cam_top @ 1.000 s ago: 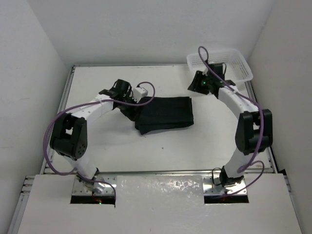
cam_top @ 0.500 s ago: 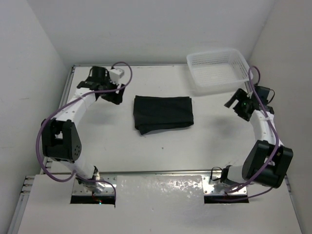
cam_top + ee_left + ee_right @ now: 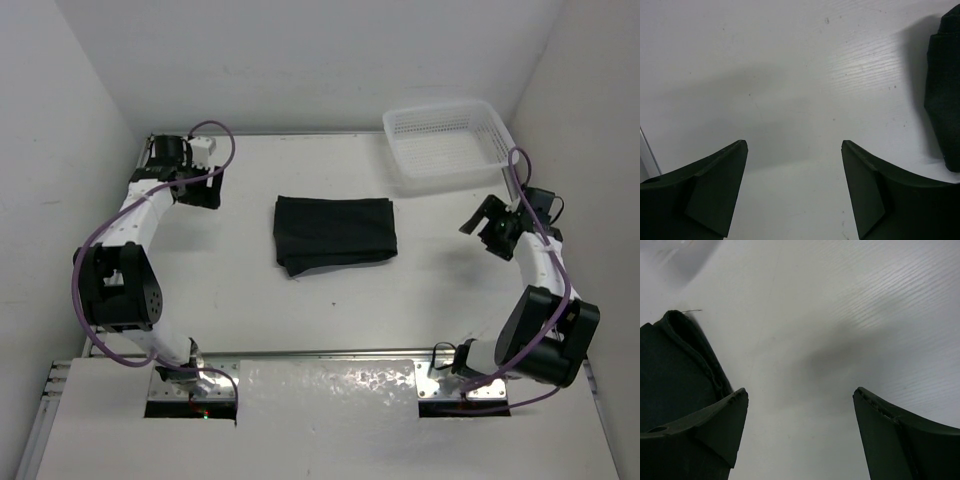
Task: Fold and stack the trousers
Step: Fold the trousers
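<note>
The black trousers (image 3: 335, 232) lie folded into a flat rectangle in the middle of the table, with nothing touching them. My left gripper (image 3: 204, 190) hovers open near the far left corner, well left of the trousers. In the left wrist view the gripper (image 3: 794, 145) has only bare table between its fingers, and the trousers' edge (image 3: 945, 95) shows at the right. My right gripper (image 3: 480, 220) is open at the right side, well apart from the trousers. In the right wrist view the gripper (image 3: 800, 390) is empty too, with the trousers (image 3: 670, 365) at the left.
A white mesh basket (image 3: 437, 107) stands at the far right corner, just beyond the right gripper. White walls enclose the table on the left, back and right. A metal rail (image 3: 320, 352) runs along the near edge by the arm bases.
Both arms have pulled away from the folded trousers, the left to the far left corner and the right to the right side. Both grippers opened wider. The trousers stayed put.
</note>
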